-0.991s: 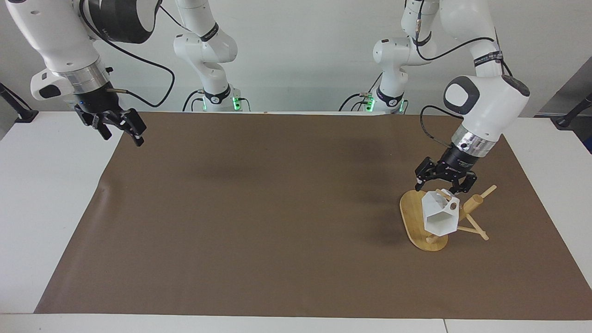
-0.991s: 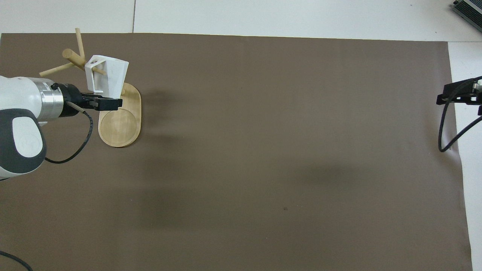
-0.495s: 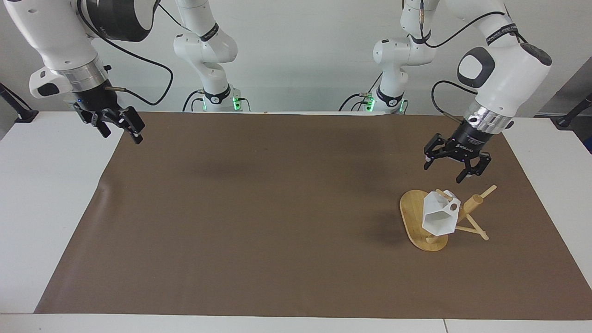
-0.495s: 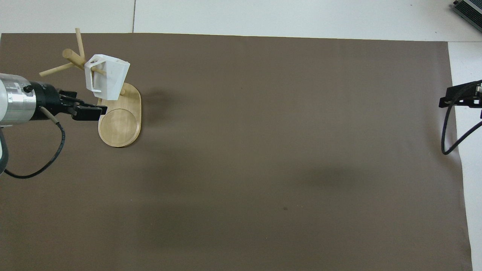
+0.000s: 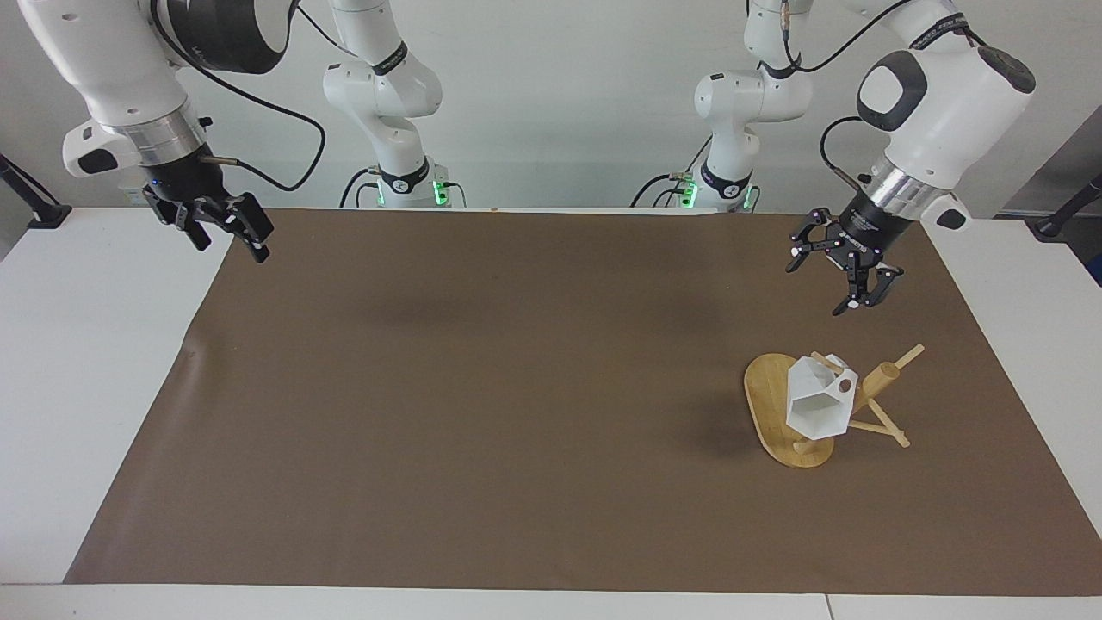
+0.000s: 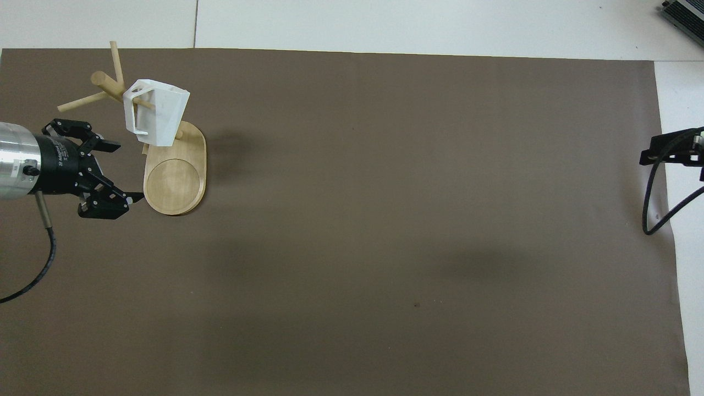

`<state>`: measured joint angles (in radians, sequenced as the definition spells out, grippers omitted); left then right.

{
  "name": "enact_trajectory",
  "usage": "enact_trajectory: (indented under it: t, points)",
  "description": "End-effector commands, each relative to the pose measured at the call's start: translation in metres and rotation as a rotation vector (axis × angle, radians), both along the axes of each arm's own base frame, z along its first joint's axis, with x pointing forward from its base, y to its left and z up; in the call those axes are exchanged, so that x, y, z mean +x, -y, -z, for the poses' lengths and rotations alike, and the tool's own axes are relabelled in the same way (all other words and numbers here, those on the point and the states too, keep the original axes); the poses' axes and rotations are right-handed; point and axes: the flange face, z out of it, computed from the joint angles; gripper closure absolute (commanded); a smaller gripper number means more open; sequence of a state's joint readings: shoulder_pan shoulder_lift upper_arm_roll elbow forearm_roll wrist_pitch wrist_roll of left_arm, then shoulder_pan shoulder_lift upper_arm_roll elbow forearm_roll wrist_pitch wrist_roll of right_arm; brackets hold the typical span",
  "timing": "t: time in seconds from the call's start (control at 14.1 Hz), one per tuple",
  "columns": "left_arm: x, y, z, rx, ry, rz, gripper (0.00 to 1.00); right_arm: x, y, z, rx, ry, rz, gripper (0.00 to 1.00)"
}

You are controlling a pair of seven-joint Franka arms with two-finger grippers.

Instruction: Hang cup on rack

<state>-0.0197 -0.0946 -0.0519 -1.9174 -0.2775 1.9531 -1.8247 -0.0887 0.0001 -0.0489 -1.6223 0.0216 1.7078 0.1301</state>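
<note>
The white faceted cup (image 5: 806,377) hangs by its handle on a thin peg of the bamboo rack (image 5: 766,398), tilted, with its mouth facing away from the robots. It also shows in the overhead view (image 6: 160,118), over the rack's oval base (image 6: 175,187). My left gripper (image 5: 825,289) is open and empty, up in the air over the mat beside the rack and clear of the cup; it also shows in the overhead view (image 6: 122,171). My right gripper (image 5: 232,248) is open and empty, and waits raised over the mat's edge at the right arm's end (image 6: 668,148).
A brown mat (image 5: 516,387) covers most of the white table (image 5: 95,344). The rack's post (image 6: 104,81) and spare pegs stick out toward the left arm's end. A grey device (image 6: 685,12) lies at the table's corner farthest from the robots, at the right arm's end.
My left gripper has risen from just above the cup, drawn back toward the robots and turned. The cup stays hanging on the peg. The right gripper has barely moved.
</note>
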Motion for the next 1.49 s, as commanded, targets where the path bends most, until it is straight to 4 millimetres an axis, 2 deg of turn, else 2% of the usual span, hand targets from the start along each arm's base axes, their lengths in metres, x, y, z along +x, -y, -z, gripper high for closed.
enact_trajectory:
  t: [0.0, 0.14, 0.42, 0.57, 0.78, 0.99, 1.13, 1.34, 1.42]
  points:
    - [-0.015, 0.0, -0.012, 0.057, 0.044, 0.344, 0.0, -0.006, -0.003, 0.001, 0.002, 0.024, 0.008, 0.0]
    - [-0.016, 0.002, -0.022, 0.067, 0.068, 0.534, 0.0, -0.004, -0.003, 0.0, -0.001, 0.036, 0.008, 0.0]
    - [-0.019, -0.002, -0.04, 0.083, 0.144, 1.053, 0.0, -0.004, -0.003, -0.001, -0.005, 0.034, -0.024, 0.0]
    - [-0.016, -0.003, -0.042, 0.172, 0.14, 1.209, 0.0, -0.004, -0.003, -0.001, -0.013, 0.038, -0.101, 0.0]
    - [-0.014, -0.011, -0.045, 0.222, 0.165, 1.477, 0.0, -0.003, -0.003, -0.001, -0.013, 0.038, -0.115, 0.0]
    - [-0.008, -0.019, -0.061, 0.27, 0.163, 1.743, 0.0, -0.005, -0.004, -0.001, -0.011, 0.025, -0.117, 0.0]
    - [-0.003, -0.022, -0.067, 0.283, 0.155, 1.826, 0.0, -0.006, -0.002, -0.001, -0.009, 0.025, -0.113, 0.0]
    - [-0.002, -0.023, -0.084, 0.264, 0.152, 1.826, 0.0, -0.006, -0.001, -0.001, -0.009, 0.025, -0.105, 0.0]
    - [0.003, -0.03, -0.09, 0.247, 0.138, 1.816, 0.0, -0.006, -0.001, -0.001, -0.009, 0.025, -0.105, 0.0]
